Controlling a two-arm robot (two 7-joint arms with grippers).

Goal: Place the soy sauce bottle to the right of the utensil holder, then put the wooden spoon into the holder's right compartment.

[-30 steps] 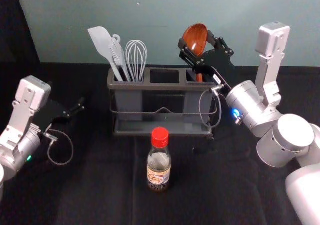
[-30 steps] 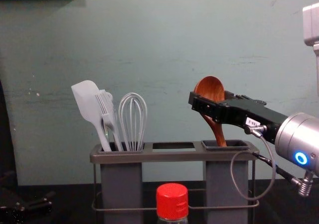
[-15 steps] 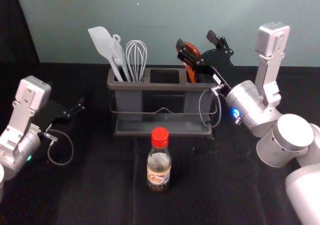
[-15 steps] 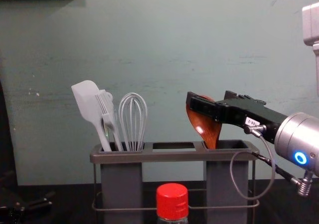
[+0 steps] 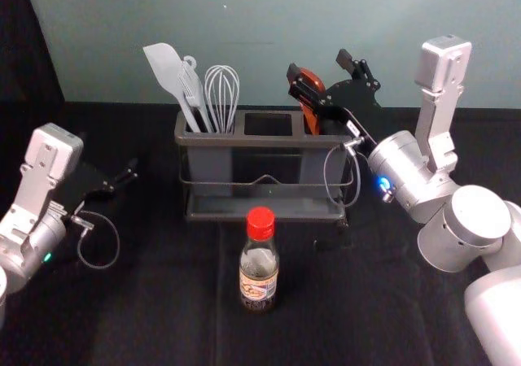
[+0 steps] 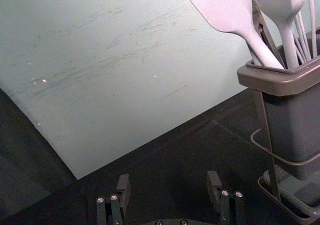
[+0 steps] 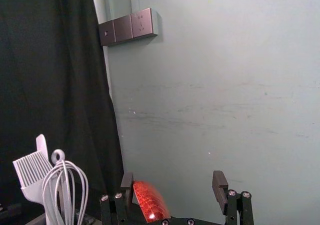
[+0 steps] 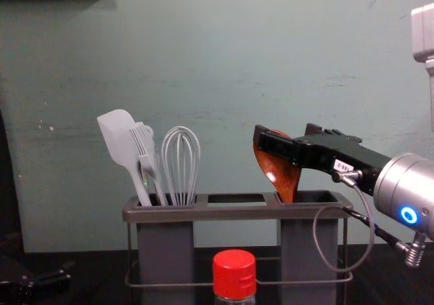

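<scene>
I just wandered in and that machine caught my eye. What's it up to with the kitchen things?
The robot's open right gripper is at the wooden spoon, whose handle end sits in the right compartment of the utensil holder, bowl up beside one finger. The soy sauce bottle stands in front of the holder, not to its right. The left gripper is open and idle, left of the holder.

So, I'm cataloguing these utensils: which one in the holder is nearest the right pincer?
The wooden spoon, red-brown, in the right compartment, by the open right pincer; the pale utensils stand in the left compartment.
</scene>
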